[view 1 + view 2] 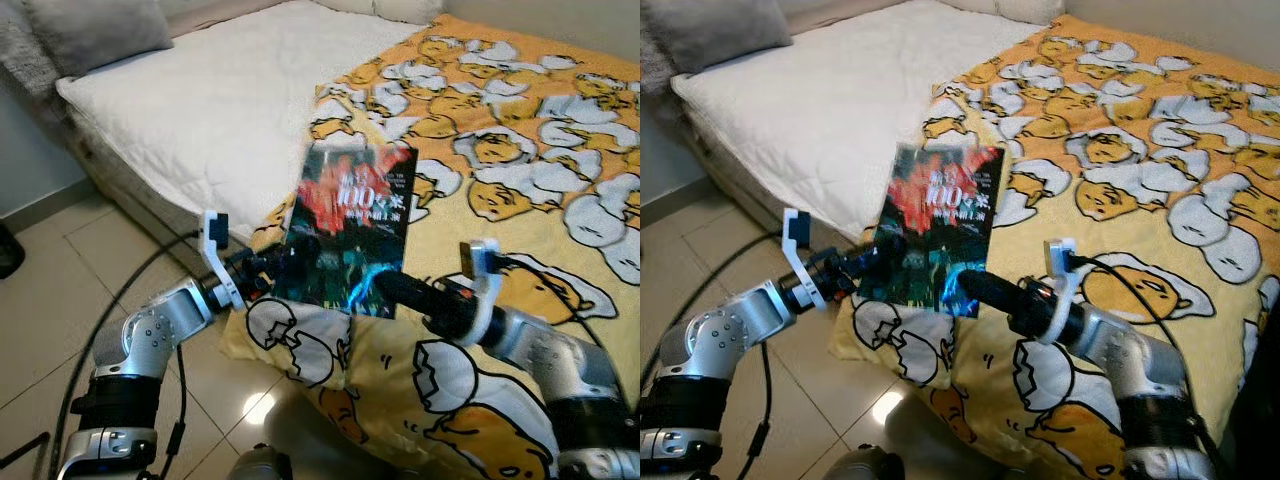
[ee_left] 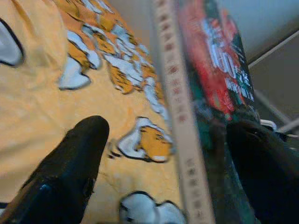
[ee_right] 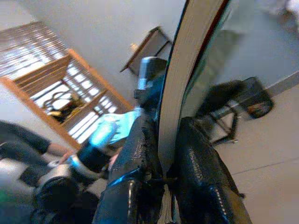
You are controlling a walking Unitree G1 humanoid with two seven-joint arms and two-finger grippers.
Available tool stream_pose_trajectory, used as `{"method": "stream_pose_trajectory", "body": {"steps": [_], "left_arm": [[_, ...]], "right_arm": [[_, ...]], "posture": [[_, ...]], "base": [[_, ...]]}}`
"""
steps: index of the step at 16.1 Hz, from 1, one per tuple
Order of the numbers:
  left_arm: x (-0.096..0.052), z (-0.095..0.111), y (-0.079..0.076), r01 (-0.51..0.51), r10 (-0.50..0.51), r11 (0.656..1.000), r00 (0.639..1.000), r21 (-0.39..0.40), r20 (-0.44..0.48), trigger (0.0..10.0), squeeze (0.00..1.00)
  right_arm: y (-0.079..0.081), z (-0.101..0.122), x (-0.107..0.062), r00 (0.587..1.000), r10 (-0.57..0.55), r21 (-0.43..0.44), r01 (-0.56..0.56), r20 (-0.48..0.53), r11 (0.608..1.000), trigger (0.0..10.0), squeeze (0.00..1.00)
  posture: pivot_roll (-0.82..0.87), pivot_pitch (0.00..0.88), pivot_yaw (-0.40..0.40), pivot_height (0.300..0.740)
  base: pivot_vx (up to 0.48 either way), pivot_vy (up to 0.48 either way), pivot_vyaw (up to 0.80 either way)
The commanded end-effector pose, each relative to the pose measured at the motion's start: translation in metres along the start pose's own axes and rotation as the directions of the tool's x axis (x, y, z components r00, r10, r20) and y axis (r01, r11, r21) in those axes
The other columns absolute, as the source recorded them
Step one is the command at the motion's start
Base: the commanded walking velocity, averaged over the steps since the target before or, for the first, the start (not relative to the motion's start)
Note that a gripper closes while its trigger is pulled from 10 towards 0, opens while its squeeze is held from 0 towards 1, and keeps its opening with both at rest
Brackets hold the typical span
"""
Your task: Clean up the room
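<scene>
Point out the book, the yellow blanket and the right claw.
book (image 1: 350, 225), left eye view, front cover.
yellow blanket (image 1: 520, 150), left eye view, patterned top.
right claw (image 3: 169, 154), right wrist view, shut on the book's edge.

The head views are evenly lit by soft daylight, with a glare spot on the floor tile (image 1: 258, 408) and mild softness overall. In the left wrist view, the book (image 2: 205, 93) and the fingers (image 2: 60, 182) are blurred and out of focus. The right wrist view is bright, with backlight from a slatted window (image 3: 42, 51).
</scene>
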State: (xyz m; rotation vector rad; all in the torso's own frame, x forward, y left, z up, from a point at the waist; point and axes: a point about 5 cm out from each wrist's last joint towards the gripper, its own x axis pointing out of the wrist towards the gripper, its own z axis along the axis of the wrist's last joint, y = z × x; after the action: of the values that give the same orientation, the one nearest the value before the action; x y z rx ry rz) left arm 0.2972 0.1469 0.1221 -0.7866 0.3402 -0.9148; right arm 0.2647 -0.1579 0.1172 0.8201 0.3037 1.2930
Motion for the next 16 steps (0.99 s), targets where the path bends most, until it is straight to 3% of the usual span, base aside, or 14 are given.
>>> {"method": "stream_pose_trajectory", "body": {"steps": [1,10,13,16], "left_arm": [[0.006,0.003,-0.007,0.079,-0.079,0.996,0.997,-0.029,-0.007,0.0,0.00],[-0.009,0.004,-0.030,0.272,-0.275,0.960,0.960,-0.067,-0.047,0.0,0.00],[-0.014,0.003,-0.037,0.307,-0.313,0.948,0.947,-0.086,-0.069,0.0,0.00],[-0.022,-0.002,-0.038,0.289,-0.299,0.954,0.942,-0.083,-0.151,0.0,0.00]], "right_arm": [[0.010,0.005,0.007,0.997,0.078,-0.025,-0.078,-0.007,0.997,0.0,0.00],[0.013,0.001,0.007,0.996,0.083,-0.019,-0.084,-0.032,0.996,0.0,0.00],[0.013,0.002,0.007,0.994,0.093,-0.019,-0.094,-0.051,0.995,0.0,0.00],[0.015,0.000,0.007,0.990,0.104,-0.020,-0.106,-0.090,0.994,0.0,0.00]], "posture": [[-0.07,0.000,0.056,0.740],[-0.06,0.000,0.054,0.740],[-0.06,0.000,0.050,0.740],[-0.05,0.000,0.043,0.740]], "base": [[0.000,0.000,0.00],[0.000,0.000,0.00],[0.000,0.000,0.00],[0.000,0.000,0.00]]}}
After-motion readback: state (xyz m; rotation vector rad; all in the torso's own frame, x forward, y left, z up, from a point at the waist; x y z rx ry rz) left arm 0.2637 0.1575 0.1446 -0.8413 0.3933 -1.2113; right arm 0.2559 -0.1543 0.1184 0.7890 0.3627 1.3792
